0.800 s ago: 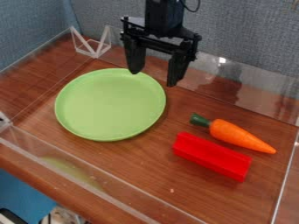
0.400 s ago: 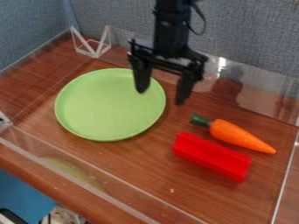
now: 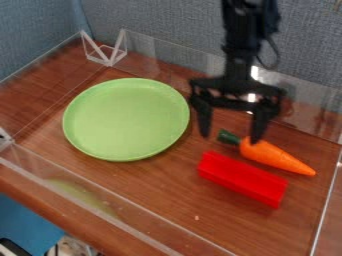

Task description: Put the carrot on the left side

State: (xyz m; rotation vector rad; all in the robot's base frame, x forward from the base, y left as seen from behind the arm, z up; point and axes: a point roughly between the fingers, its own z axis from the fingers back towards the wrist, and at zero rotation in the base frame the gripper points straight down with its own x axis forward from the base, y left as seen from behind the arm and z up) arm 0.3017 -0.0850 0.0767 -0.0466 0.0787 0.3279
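The claw [image 3: 233,132] hangs with its 2 fingers spread wide and nothing between them. The carrot [image 3: 278,157] lies on the table [image 3: 150,188], its green stem end [image 3: 227,137] showing just below the gap between the fingertips and its orange body running off beyond the claw to the picture's right, tapering to a point. Whether any finger touches it cannot be told from this 1 view.

Of the task, only the approach seems to be under way, and 0 of the carrying is done. Left to do are 4 steps: centre the claw over the carrot's body, lower and close on it, lift it, and set it down on the left side. The green plate [image 3: 124,120] lies to the picture's left of the claw; whether the left side means the plate or the table there, the pictures do not settle. The red block [image 3: 242,179] sits below the claw in the view, just beside the carrot, so a careless descent could nudge it.

Against the 2 earlier frames, the claw has shifted to the picture's right and lower in view, from near the plate's edge to the carrot's stem end. Its fingers were spread then too. The carrot, block and plate lie where they did.
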